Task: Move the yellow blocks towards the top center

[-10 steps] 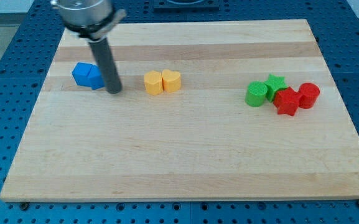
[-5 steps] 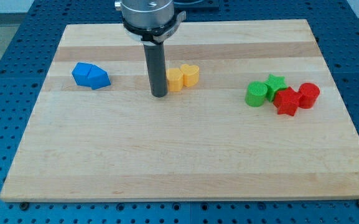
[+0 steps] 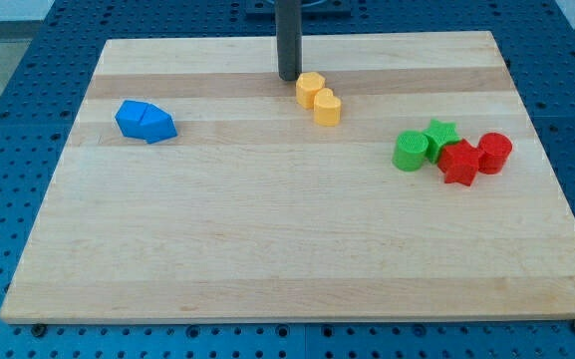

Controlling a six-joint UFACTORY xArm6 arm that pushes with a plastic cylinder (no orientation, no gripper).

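Two yellow blocks sit touching near the view's top centre: one yellow block (image 3: 310, 89) up and to the left, the other yellow block (image 3: 328, 109) just below and to its right. The upper one is a hexagon, the lower one a heart. My tip (image 3: 289, 78) stands on the board just left of and slightly above the upper yellow block, very close to it. The rod rises out of the view's top.
Two blue blocks (image 3: 145, 121) sit joined at the view's left. At the right are a green cylinder (image 3: 410, 152), a green star (image 3: 440, 134), a red star (image 3: 458, 163) and a red cylinder (image 3: 494, 152), clustered. The wooden board (image 3: 287, 249) lies on a blue pegboard.
My tip went from beside the blue blocks rightward to the yellow pair, then up towards the view's top. The yellow blocks moved right and up, and the pair turned diagonal.
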